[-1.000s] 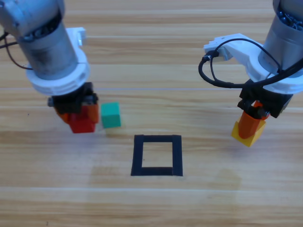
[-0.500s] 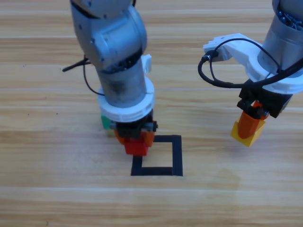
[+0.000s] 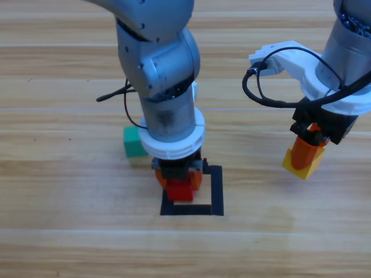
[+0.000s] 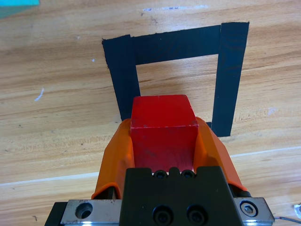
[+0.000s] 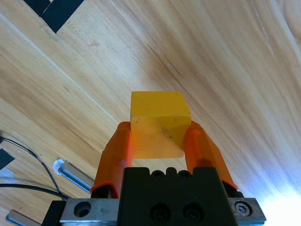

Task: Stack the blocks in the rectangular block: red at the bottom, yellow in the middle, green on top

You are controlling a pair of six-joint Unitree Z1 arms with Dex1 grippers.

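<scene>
— Where is the left gripper (image 3: 180,184)?

— It sits over the left part of the rectangular block (image 3: 217,191), the black tape outline near the middle of the table (image 3: 69,231), slightly toward the front edge. Its orange jaws are clamped on the red cube (image 3: 181,191).

— Does the wrist camera agree?

— Yes. In the left wrist view the left gripper (image 4: 163,141) has the red cube (image 4: 162,129) squeezed between both jaws, with the rectangular block (image 4: 231,75) just beyond it. The cube's far edge overlaps the open middle of the tape outline as seen from there. Whether the cube touches the wood, I cannot tell.

— And the green cube (image 3: 134,141)?

— It lies on the table to the left of the tape outline, a little farther back, free of either gripper. The left arm partly covers its right side. A teal corner of it shows at the top left of the left wrist view (image 4: 16,5).

— What about the right gripper (image 3: 305,157)?

— It hangs toward the table's right edge, well apart from the outline, jaws closed on the yellow cube (image 3: 302,164), which is tilted in the high view. The right wrist view shows the right gripper (image 5: 160,141) pinching the yellow cube (image 5: 159,123) from both sides, above bare wood, with a corner of black tape at that picture's top left.
</scene>
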